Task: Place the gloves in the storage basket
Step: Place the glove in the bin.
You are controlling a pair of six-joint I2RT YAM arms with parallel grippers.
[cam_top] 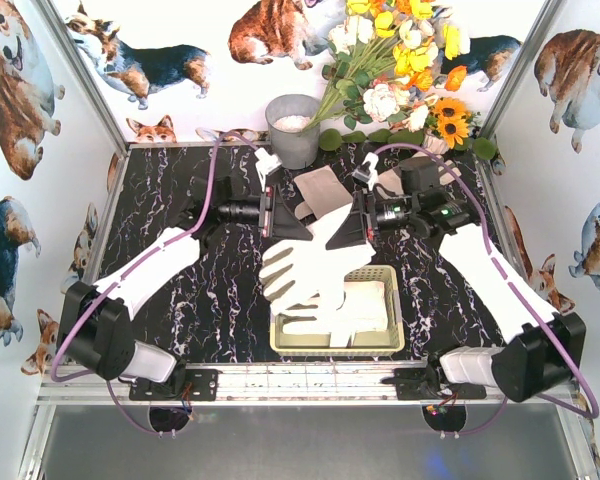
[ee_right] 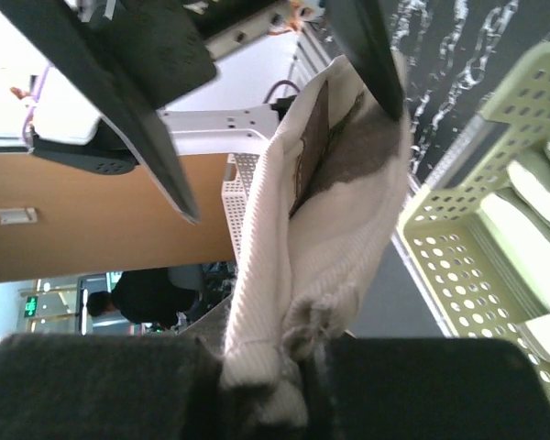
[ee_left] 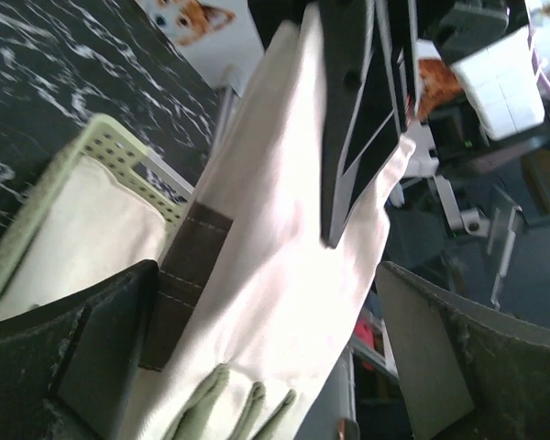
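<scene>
The glove [cam_top: 305, 265] pinched in my right gripper [cam_top: 352, 226] is soft knitted white cloth, the basket [cam_top: 392, 275] matt perforated plastic, the tabletop [cam_top: 230, 310] glossy black marble-look.

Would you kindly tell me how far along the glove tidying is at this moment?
Done: some white fabric gloves lie in the pale yellow perforated plastic basket. In hand: the right claw is shut on another white glove draped toward the basket, with the left claw open beside it. Left: dropping that glove in, then fetching at least one grey-palmed glove lying on the black marbled table behind.
</scene>
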